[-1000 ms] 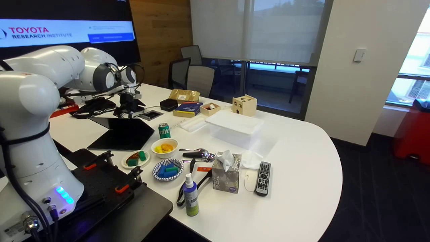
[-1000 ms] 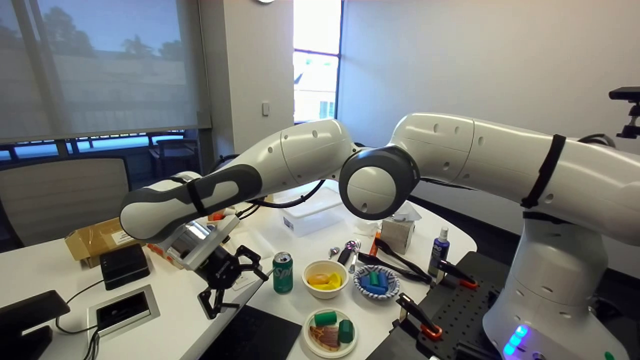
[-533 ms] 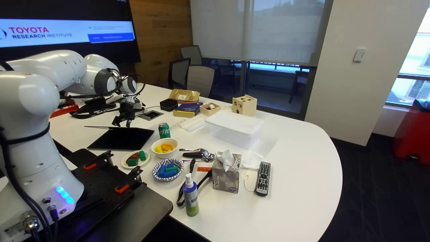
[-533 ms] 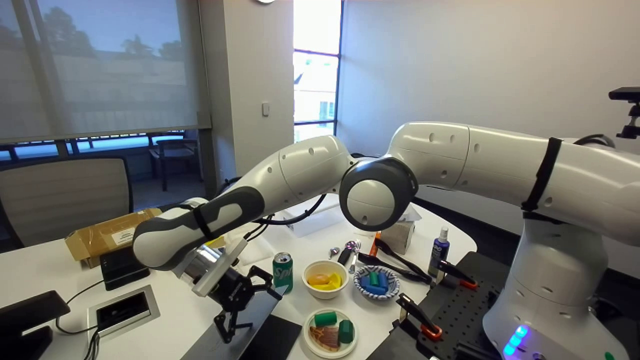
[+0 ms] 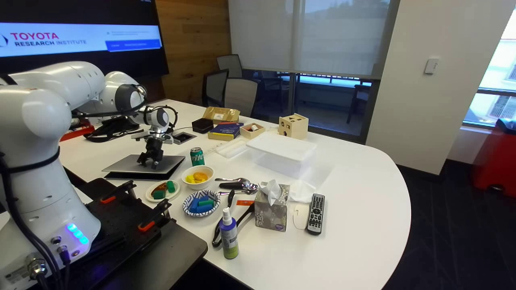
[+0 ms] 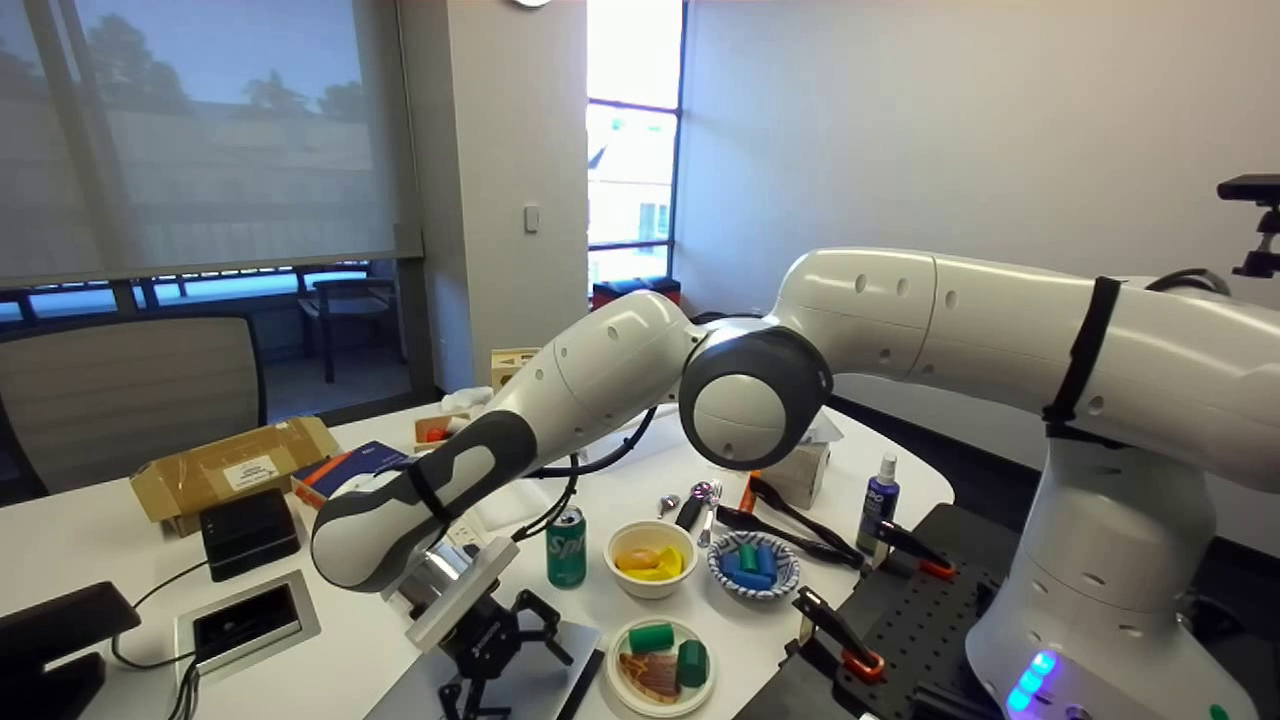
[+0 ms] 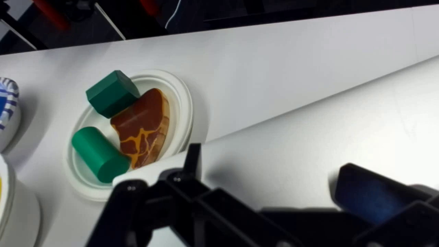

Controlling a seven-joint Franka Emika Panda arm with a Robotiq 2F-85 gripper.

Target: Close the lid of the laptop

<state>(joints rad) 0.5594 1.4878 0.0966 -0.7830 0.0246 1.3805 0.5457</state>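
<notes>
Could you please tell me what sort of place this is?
Probably a company meeting room: a large screen showing "TOYOTA RESEARCH INSTITUTE", a big white table with a rounded end, and office-style chairs beside it.

Sprite can [image 6: 566, 552] upright beside white bowl [image 6: 650, 588] of yellow-orange pieces [image 6: 638, 559]. Plate [image 7: 184, 109] near bowl: two green blocks [image 7: 99, 154], one brown piece [image 7: 139, 127]. Tissue box [image 5: 271, 213] between spray bottle [image 5: 229, 237] and remote [image 5: 316, 215]; lidded bin [image 5: 275, 163] near wooden cube [image 5: 294, 128].

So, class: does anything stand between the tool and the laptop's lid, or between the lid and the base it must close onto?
Nothing visible does. The open tool is directly over the lid, and only a dark gap shows between that and the laptop's base; deep inside is hidden.
</notes>
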